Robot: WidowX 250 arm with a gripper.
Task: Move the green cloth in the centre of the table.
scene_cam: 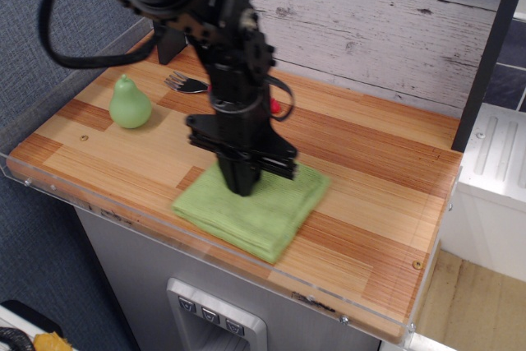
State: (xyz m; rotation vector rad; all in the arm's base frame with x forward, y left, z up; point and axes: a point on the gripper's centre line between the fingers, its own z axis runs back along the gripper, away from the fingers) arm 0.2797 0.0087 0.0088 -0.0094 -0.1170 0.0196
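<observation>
The green cloth (256, 211) is a folded light-green towel lying flat near the front edge of the wooden table (370, 195), a little left of its middle. My black gripper (242, 185) points straight down with its tips pressed into the cloth's back-left part. The fingers look closed together on the fabric, but the tips are dark and partly buried in it.
A pale-green pear figure (130, 104) stands at the left. A metal fork (186, 83) lies at the back left. A red ribbed object (274, 107) shows just behind my arm, mostly hidden. A clear acrylic rim (246, 265) runs along the front edge.
</observation>
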